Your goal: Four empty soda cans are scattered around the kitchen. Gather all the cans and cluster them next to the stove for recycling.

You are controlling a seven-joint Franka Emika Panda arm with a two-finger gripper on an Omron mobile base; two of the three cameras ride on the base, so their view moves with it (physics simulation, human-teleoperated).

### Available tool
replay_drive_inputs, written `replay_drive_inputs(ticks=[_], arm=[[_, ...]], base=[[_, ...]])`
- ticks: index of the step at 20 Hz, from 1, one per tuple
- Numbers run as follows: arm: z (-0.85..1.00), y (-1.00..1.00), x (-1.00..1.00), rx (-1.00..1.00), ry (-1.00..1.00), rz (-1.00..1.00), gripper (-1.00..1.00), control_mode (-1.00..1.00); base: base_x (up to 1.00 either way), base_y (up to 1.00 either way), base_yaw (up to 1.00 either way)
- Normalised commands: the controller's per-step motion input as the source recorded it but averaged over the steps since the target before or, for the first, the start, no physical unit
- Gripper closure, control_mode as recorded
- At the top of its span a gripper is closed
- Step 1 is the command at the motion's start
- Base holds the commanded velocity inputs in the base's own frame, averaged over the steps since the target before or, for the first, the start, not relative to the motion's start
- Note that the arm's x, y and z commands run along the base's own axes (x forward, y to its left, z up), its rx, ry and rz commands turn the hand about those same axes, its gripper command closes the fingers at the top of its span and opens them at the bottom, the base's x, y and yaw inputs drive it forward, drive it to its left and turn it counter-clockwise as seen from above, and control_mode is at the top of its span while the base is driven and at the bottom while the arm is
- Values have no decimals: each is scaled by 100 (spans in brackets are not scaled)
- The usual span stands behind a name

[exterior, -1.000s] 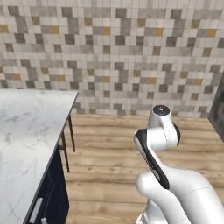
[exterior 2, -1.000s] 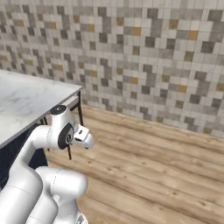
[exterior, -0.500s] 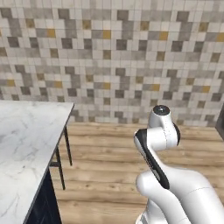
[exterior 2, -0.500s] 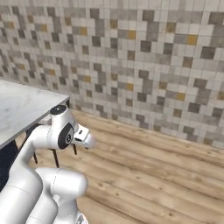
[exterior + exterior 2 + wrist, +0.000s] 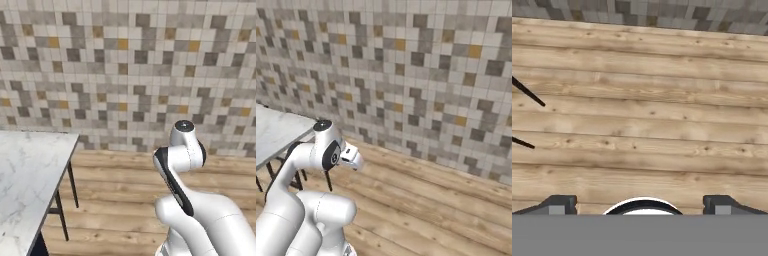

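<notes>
The gripper was seen in the hand view with its two fingertips set wide apart and nothing between them; it was pointed down at the wood floor. The arm was held folded above the base, unchanged in pose across the last second.

What had changed was the whole scene. The table had slid toward the left edge of the left base view, and the mosaic wall had come to take up more of both base views. In the right base view only a corner of the table was left at the left edge. This was judged to be a turn or drive of the base, not a move of the table.

For the task, it was taken that the base was in transit and a can was being looked for. No soda can and no stove were in sight, so where they were could not be told. A can's heading and long axis could likewise not be judged. Two thin dark table legs were caught at the left edge of the hand view.
</notes>
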Motion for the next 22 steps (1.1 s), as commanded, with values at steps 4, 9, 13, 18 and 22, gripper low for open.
replay_drive_inputs(ticks=[4,9,13,18,22], arm=[[0,0,0,0,0,0,-100,100],[0,0,0,0,0,0,-100,100],[0,0,0,0,0,0,-100,100],[0,0,0,0,0,0,-100,100],[0,0,0,0,0,0,-100,100]], base=[[69,-16,5],[67,-16,6],[58,-14,9],[62,-13,14],[69,-12,17]])
